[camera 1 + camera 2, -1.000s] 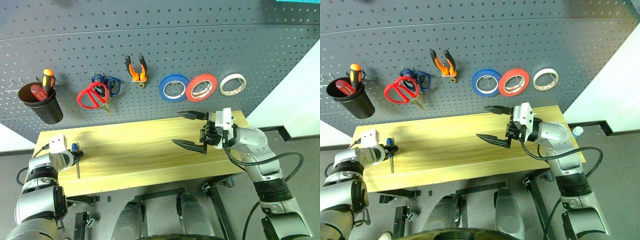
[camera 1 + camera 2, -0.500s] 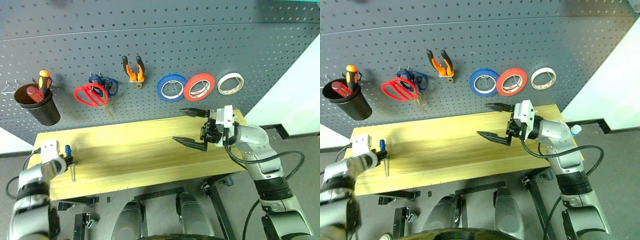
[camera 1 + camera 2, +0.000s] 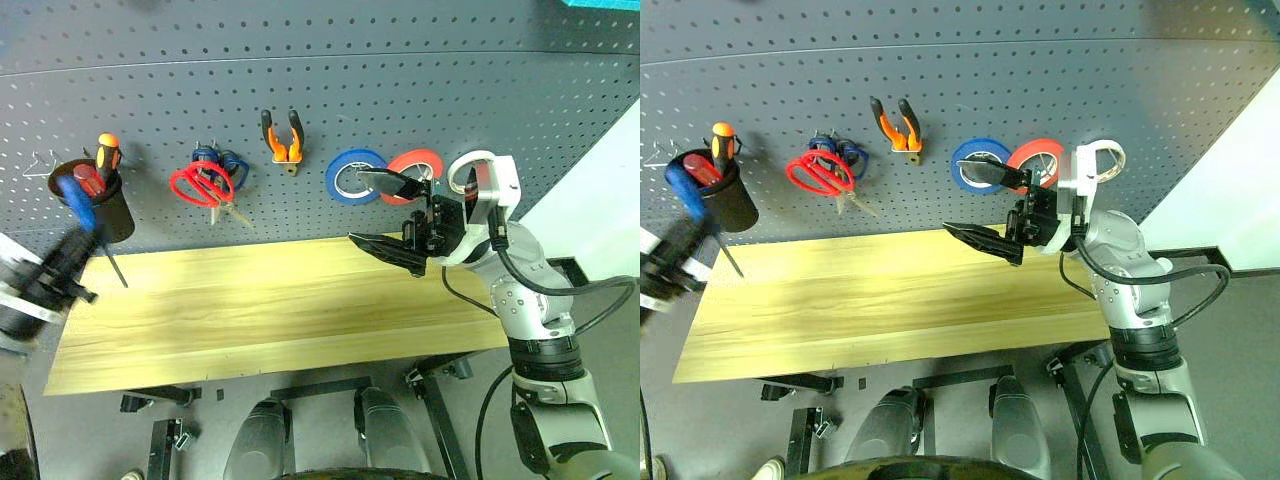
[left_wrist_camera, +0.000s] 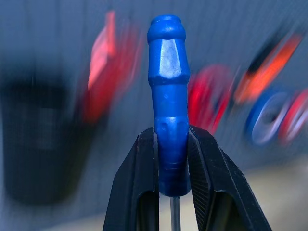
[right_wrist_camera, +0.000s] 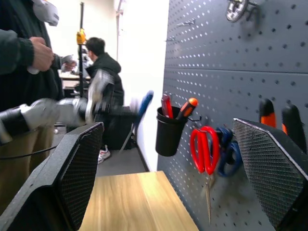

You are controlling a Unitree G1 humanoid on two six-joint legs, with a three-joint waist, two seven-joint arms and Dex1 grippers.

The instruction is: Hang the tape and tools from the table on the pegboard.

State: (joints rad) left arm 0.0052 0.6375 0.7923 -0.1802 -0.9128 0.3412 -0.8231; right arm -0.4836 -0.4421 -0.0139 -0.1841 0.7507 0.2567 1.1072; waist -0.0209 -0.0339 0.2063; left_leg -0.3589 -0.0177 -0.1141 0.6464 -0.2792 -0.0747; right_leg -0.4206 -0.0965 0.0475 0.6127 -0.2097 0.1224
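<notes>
We pinch the blue-handled screwdriver (image 4: pixel 167 106) in our left gripper (image 4: pixel 172 159) beside the black cup (image 3: pixel 100 205); right gripper (image 3: pixel 385 212) spread, idle

Right arm (image 3: pixel 520 300): rounded, silver-grey metallic housings joined by black bands at the joints. A black cable loops out from the forearm and re-enters further down the limb. A second thin black cable runs along the wrist section. A white rectangular block sits at the wrist, behind a black mechanical assembly.

Right pincer (image 3: pixel 385 212): two long black fingers (image 5: pixel 72 178), each tapering to a point. The inner faces carry a fine diamond-grid texture.

Left arm (image 3: pixel 25 300): blurred; black segments with a white band are visible.

Left pincer (image 4: pixel 172 159): two black fingers (image 4: pixel 142 187) with smooth outer surfaces and finely textured inner faces, widening toward the base.
</notes>
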